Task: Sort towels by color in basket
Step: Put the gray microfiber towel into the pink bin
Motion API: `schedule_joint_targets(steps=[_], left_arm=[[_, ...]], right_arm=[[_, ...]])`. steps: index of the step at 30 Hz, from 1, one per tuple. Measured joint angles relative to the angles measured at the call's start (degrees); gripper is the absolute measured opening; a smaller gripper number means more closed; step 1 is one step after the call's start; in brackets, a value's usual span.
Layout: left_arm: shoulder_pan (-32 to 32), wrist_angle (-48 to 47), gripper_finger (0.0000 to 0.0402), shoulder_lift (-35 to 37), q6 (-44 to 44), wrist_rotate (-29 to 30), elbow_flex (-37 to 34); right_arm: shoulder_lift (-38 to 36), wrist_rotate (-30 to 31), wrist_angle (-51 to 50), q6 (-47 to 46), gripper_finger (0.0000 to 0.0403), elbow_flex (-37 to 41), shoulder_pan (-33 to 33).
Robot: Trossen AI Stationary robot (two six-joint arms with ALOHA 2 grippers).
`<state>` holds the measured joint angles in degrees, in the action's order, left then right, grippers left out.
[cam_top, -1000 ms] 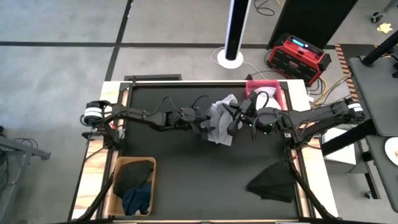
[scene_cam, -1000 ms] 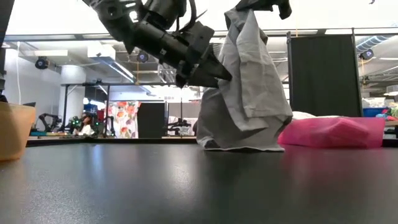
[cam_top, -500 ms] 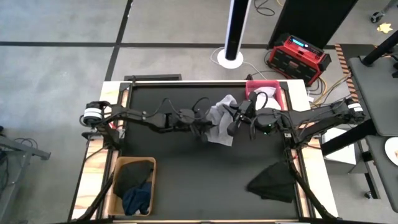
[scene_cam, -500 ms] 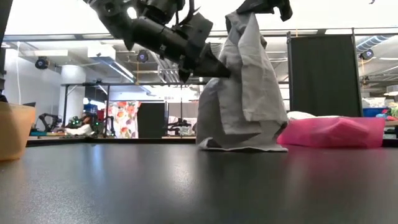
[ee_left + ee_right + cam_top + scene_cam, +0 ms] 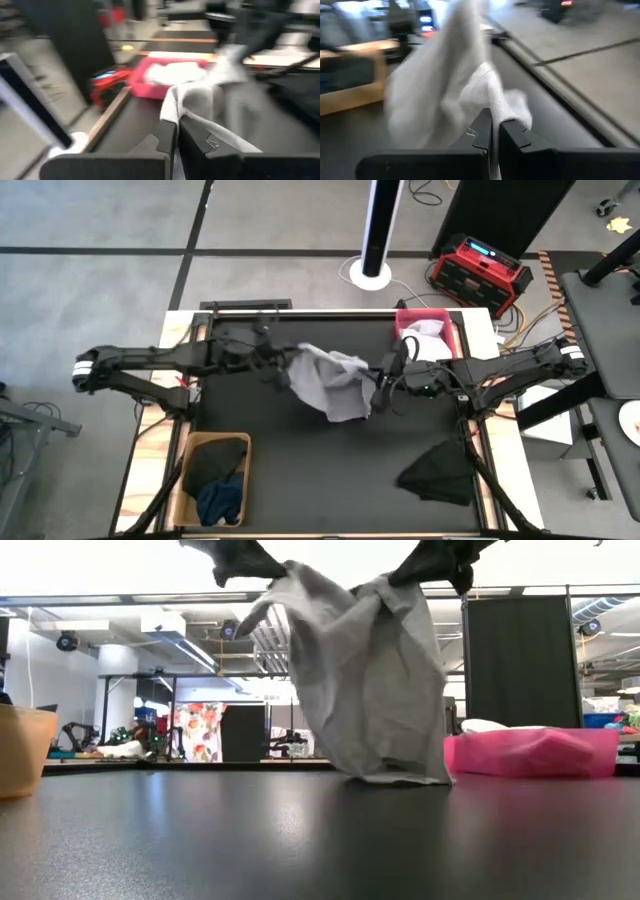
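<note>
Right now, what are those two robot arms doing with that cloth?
Both arms are holding one light grey towel up between them over the middle of the black table. The left claw is shut on one end and the right claw on the other, and its bottom hangs down to the table. A tan basket holds dark towels, a pink bin holds white cloth, and a black towel lies on the table.

Grey towel [image 5: 330, 383] between both hands
</note>
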<state>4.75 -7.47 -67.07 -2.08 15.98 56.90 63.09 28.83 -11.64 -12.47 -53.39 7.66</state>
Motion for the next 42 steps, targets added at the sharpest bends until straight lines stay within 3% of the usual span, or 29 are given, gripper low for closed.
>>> schedule_joint_targets(steps=[5,11,15,18,27,31,34,39,42], left_arm=[[0.3,-6.3,0.0000,6.2,-2.2,7.4,0.0],[0.9,-10.4,0.0000,9.1,-1.8,8.0,0.0],[1.6,-10.8,0.0015,8.7,-1.3,8.0,0.0],[2.1,-10.8,0.0046,7.4,-1.3,8.1,0.0],[3.4,-13.4,0.0199,3.3,-0.8,7.0,0.0],[3.4,-14.8,0.0247,3.0,-3.4,6.7,-0.1],[3.4,-12.5,0.0264,3.0,-4.6,-0.7,-0.1],[2.8,-2.2,0.0266,0.7,-4.4,-21.9,0.0],[2.2,2.8,0.0265,-2.0,-2.6,-24.2,0.0]], right_arm=[[-1.1,-7.9,0.3,0.9,0.0009,-0.6,1.3],[-4.5,-8.4,3.8,4.9,0.0009,-2.9,3.4],[-6.2,-13.2,7.1,7.1,0.0009,-3.6,3.7],[-6.6,-15.9,8.0,7.1,0.0009,-3.7,3.7],[-6.4,-15.8,10.8,7.0,0.0009,-3.7,3.7],[-6.7,-15.3,11.6,7.1,0.0009,-3.7,3.7],[-6.7,-14.8,12.4,7.2,0.0009,-3.7,3.7],[-6.2,-12.2,12.7,7.9,0.0009,-3.7,3.7],[-5.9,-9.5,12.8,8.2,0.0009,-3.6,3.7]])
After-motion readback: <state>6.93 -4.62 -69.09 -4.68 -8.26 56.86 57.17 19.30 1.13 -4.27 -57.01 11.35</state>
